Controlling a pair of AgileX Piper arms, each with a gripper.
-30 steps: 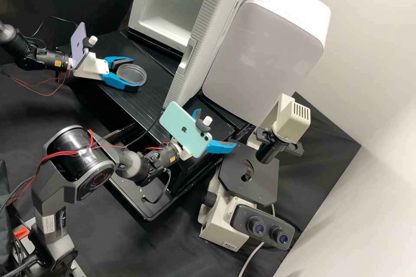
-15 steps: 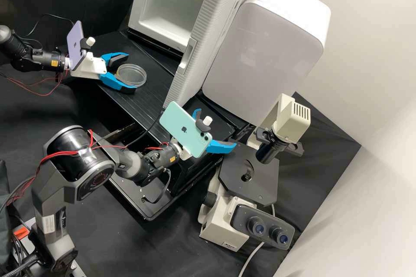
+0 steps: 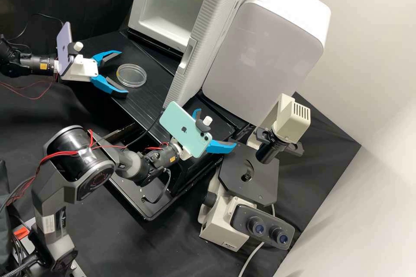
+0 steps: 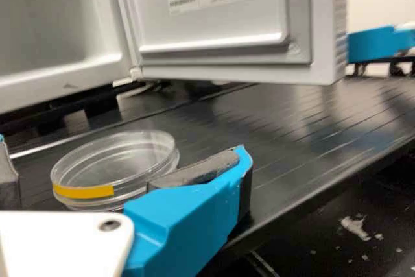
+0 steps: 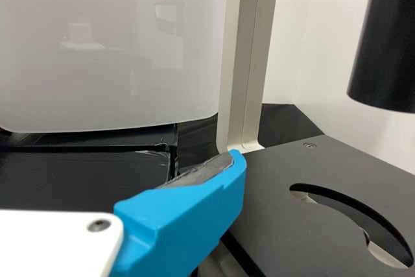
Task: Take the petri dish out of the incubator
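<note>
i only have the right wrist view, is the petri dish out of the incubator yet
observer: yes, the petri dish sits on the black ribbed platform in front of the incubator.
operator: left arm got it
observer: no, the left jaws stand open, one either side of the dish's near edge, not clamping it.
operator: door
observer: the incubator door is swung wide open.

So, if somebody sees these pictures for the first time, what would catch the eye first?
Probably the big white incubator at the back of the bench, its door standing open. Next, the clear petri dish lying on the black tray in front of it, with the left end effector open at its edge. A microscope stands at the front right.
</note>
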